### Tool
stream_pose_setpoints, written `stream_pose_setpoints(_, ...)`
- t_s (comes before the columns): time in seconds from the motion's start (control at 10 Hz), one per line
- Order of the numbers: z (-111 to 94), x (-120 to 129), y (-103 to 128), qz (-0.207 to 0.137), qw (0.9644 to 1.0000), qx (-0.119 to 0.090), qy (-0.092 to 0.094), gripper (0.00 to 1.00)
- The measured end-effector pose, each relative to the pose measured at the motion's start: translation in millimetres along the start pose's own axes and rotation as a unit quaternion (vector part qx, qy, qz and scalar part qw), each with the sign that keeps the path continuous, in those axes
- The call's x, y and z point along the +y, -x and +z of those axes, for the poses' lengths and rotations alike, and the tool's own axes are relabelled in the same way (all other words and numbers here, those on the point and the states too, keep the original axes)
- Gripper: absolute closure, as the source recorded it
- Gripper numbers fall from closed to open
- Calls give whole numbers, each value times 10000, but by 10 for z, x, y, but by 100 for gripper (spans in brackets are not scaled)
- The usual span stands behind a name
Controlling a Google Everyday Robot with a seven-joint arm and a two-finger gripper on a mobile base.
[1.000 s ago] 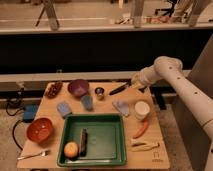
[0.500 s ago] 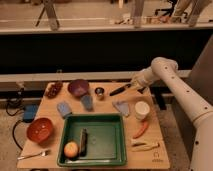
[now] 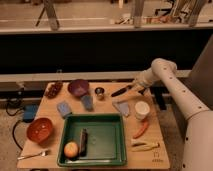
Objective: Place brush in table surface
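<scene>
The brush point(image 3: 121, 92) is a slim stick with a black end pointing left. My gripper point(image 3: 135, 87) is shut on its right end and holds it just above the back right part of the table surface point(image 3: 110, 167). The brush hangs between the metal cup point(image 3: 99, 92) and the white cup point(image 3: 142, 109). Its pale tan end is hidden in the gripper. The light wooden tabletop has a small dark logo point(image 3: 156, 161) at its front right corner.
A green tray point(image 3: 107, 150) at the front middle holds an apple point(image 3: 71, 149) and a dark brown oblong object point(image 3: 83, 139). Around it are a red bowl point(image 3: 40, 129), a purple bowl point(image 3: 78, 87), blue cloths point(image 3: 64, 108), a carrot point(image 3: 141, 129), pale tongs point(image 3: 145, 145) and a fork point(image 3: 35, 155).
The arm's elbow has shifted slightly left. The gripper and the held brush stay at almost the same spot over the back right of the table.
</scene>
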Motion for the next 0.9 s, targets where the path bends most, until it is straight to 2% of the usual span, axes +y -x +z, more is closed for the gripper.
stream_pose_setpoints(0.9, 260, -11, -238, 139, 9995, 220, 153, 98)
